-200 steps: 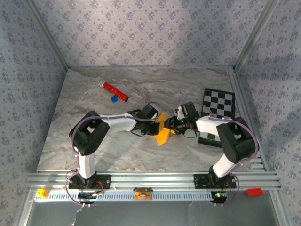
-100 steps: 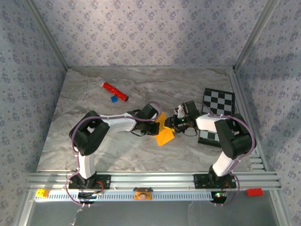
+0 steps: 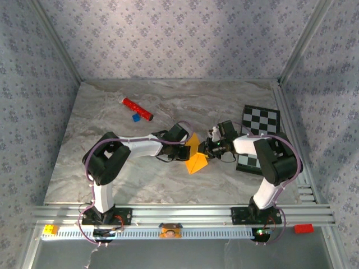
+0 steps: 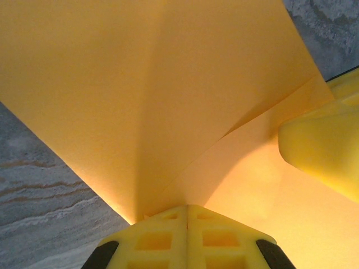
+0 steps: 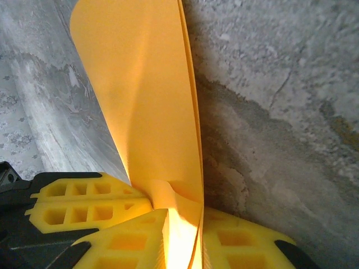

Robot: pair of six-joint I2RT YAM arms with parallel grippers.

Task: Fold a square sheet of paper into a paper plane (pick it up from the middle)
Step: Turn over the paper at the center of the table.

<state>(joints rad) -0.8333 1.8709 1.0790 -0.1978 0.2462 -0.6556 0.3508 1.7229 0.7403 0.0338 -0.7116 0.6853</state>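
The square sheet of paper (image 3: 196, 163), orange-yellow and creased into a pointed shape, is held up off the marble table (image 3: 112, 168) between both grippers at mid-table. My left gripper (image 3: 188, 150) comes in from the left and is shut on the paper's edge; in the left wrist view its jaws (image 4: 187, 210) meet on the sheet (image 4: 168, 84). My right gripper (image 3: 207, 149) comes in from the right. In the right wrist view its jaws (image 5: 185, 224) stand narrow around the folded layers (image 5: 151, 101), with the left gripper's fingers (image 5: 90, 204) beside them.
A red cylinder (image 3: 137, 109) and a small blue block (image 3: 135, 118) lie at the back left. The black-and-white checkered board (image 3: 259, 124) lies at the right, partly under the right arm. Aluminium rails (image 3: 179, 213) run along the near edge.
The right gripper's jaws have narrowed onto the paper. The paper's lower flap has spread wider and turned toward the right. The left gripper has held still.
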